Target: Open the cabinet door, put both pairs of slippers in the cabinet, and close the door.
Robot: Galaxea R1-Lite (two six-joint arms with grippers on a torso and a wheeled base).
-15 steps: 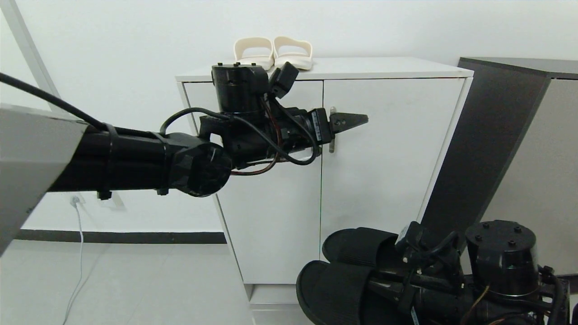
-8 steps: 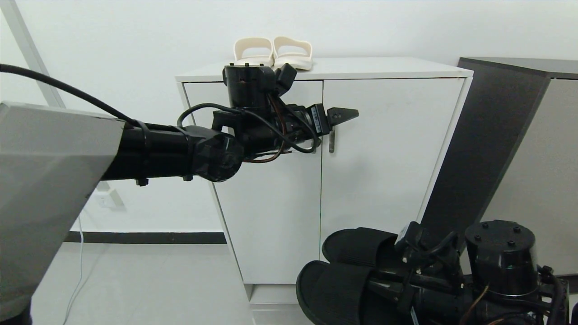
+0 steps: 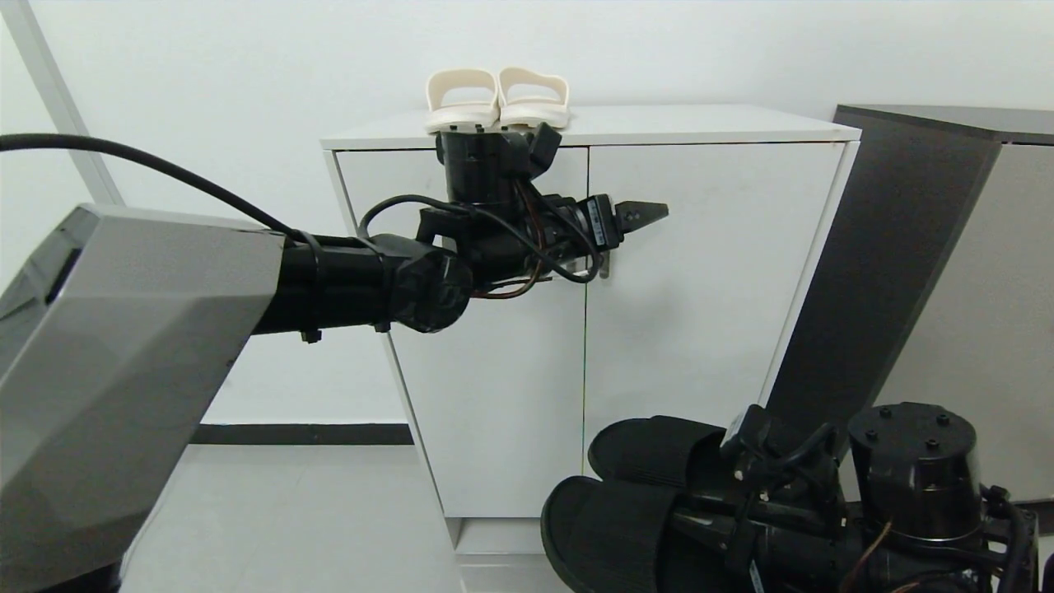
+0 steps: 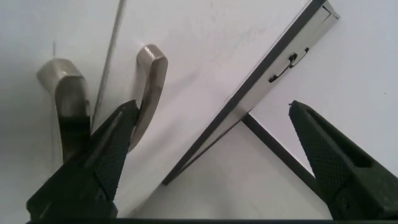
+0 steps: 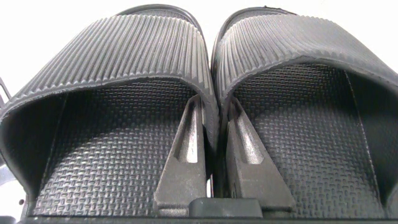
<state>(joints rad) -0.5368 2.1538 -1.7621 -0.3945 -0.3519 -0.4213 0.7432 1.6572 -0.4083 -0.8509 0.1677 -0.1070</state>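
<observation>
At the curved metal handles (image 4: 151,81) of the white cabinet (image 3: 708,272), with left gripper (image 3: 655,214) splayed and right gripper (image 5: 214,155) clamping black ribbed slippers (image 5: 118,149), risks pinching both handles, holding it shut.

Doors (image 3: 494,371) shut, no way in yet. Left gripper (image 4: 211,107) spread wide, one finger (image 4: 102,162) right by handles (image 4: 151,81), open gap between fingers. Black slippers (image 3: 634,486) crowd low front of right door (image 3: 700,313). Dark panel (image 3: 873,272) tight against right side of cabinet (image 3: 708,122); room on left.

Cream slippers (image 3: 497,99) on wht cabinet (image 3: 708,122)
</observation>
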